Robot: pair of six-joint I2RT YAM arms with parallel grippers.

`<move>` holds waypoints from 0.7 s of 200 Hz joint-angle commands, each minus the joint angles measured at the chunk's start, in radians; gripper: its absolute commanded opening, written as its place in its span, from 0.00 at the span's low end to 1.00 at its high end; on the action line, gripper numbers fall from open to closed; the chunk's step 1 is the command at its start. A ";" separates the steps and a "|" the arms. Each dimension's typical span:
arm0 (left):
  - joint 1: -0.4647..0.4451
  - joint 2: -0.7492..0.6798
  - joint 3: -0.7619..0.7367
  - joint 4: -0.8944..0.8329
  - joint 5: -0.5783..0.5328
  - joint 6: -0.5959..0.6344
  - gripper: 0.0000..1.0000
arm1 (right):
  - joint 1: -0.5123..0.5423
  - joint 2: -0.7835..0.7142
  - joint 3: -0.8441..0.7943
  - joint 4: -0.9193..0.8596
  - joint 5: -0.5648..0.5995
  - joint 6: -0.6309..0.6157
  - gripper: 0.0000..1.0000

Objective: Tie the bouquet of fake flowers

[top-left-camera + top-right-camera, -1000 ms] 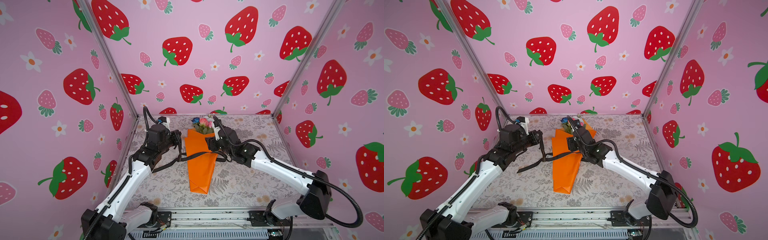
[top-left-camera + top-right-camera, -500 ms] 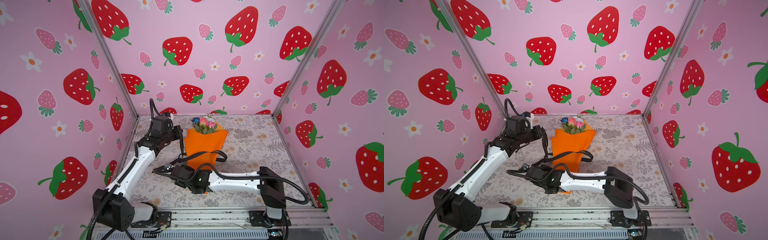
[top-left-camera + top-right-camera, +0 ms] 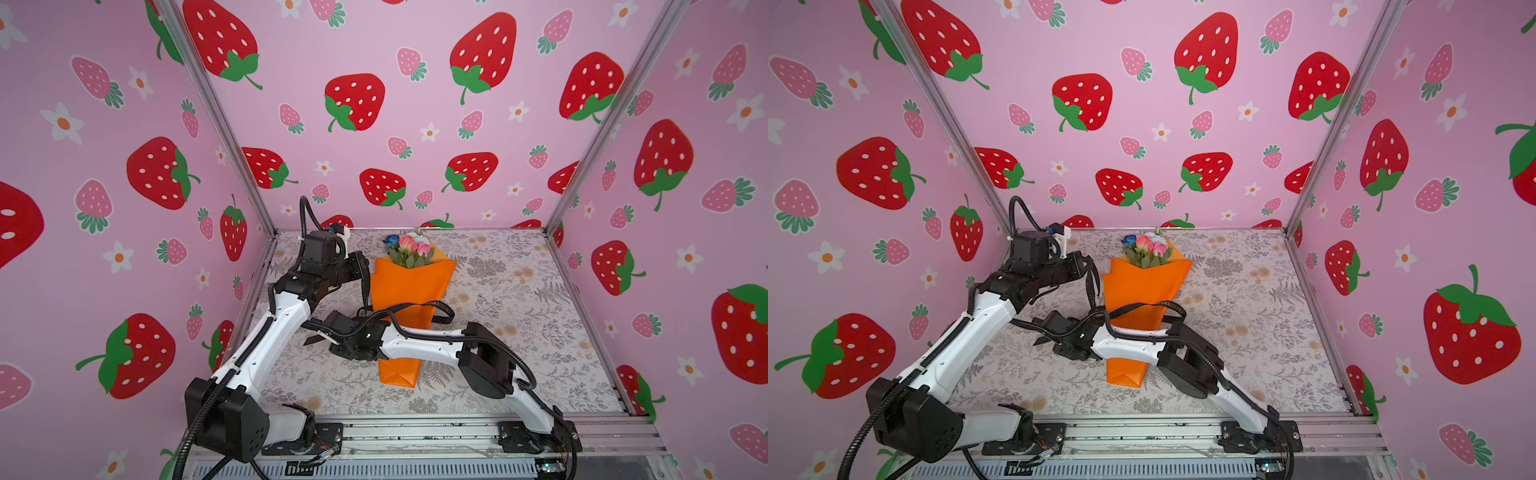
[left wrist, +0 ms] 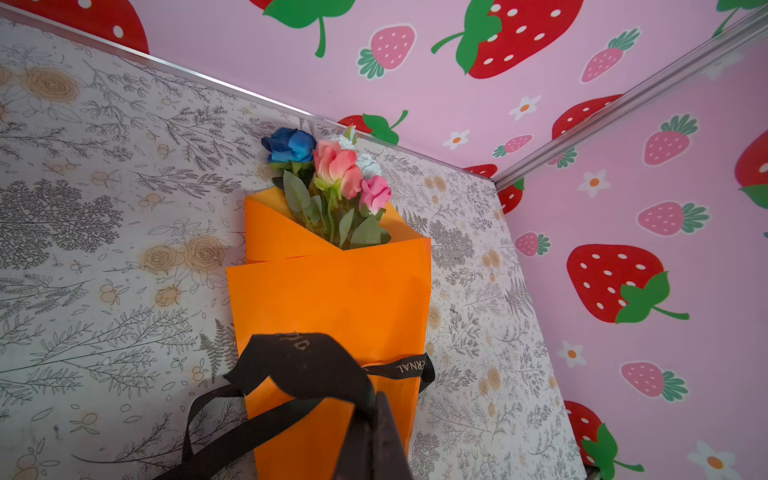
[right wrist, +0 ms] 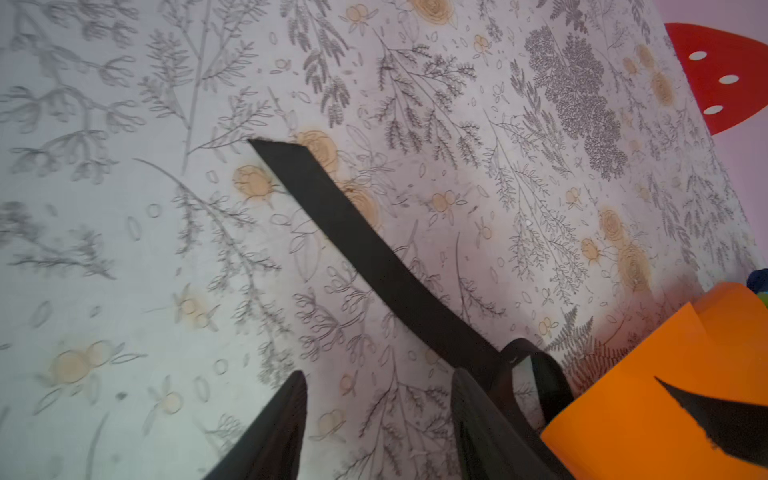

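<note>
1. Nearest of all, the metal rail (image 3: pixel 415 432) runs along the front edge of the table (image 3: pixel 519 299) and carries both arm bases.
2. The right arm (image 3: pixel 419 345) lies low and reaches leftward across the narrow lower part of the orange paper (image 3: pixel 409 286). It hides a band of the paper, and the folded foot shows just nearer than the arm.
3. The right gripper (image 5: pixel 378 374) sits left of the paper, over the table. Its fingers are spread, with only the bare floral surface between them.
4. The free end of the black ribbon (image 5: pixel 374 249) lies flat on the table and runs out past one of those fingers. Whether it touches that finger I cannot tell.
5. The bouquet of fake flowers (image 4: pixel 332 178) lies flat in the middle of the table, wrapped in the orange paper. Its foot points toward the rail and its blooms toward the back wall (image 3: pixel 395 124).
6. Around the paper's middle, the ribbon crosses over the top in a loose, raised loop, with pale lettering showing on its right side.
7. Farther back, the left gripper (image 4: pixel 376 415) is just beside the paper's left edge. Its fingers are pressed together, pinching a bunched part of the ribbon. In both top views a strand hangs from it down to the loop.
8. One blue bloom, pink blooms, pale blooms and green leaves poke out of the paper's open top, near the back wall.
</note>
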 commanded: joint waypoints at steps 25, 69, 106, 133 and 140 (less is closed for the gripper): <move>0.002 -0.018 -0.034 0.043 0.040 0.007 0.00 | -0.036 0.121 0.150 -0.022 -0.153 0.026 0.66; 0.000 -0.015 -0.041 0.049 0.051 0.003 0.00 | -0.083 0.230 0.309 -0.116 -0.271 0.085 0.70; 0.002 -0.015 -0.050 0.052 0.043 0.006 0.00 | -0.109 0.253 0.329 -0.206 -0.307 0.136 0.71; 0.002 -0.006 -0.047 0.054 0.040 0.007 0.00 | -0.140 0.265 0.316 -0.248 -0.362 0.166 0.70; 0.001 -0.005 -0.045 0.054 0.039 0.007 0.00 | -0.147 0.271 0.317 -0.257 -0.376 0.168 0.70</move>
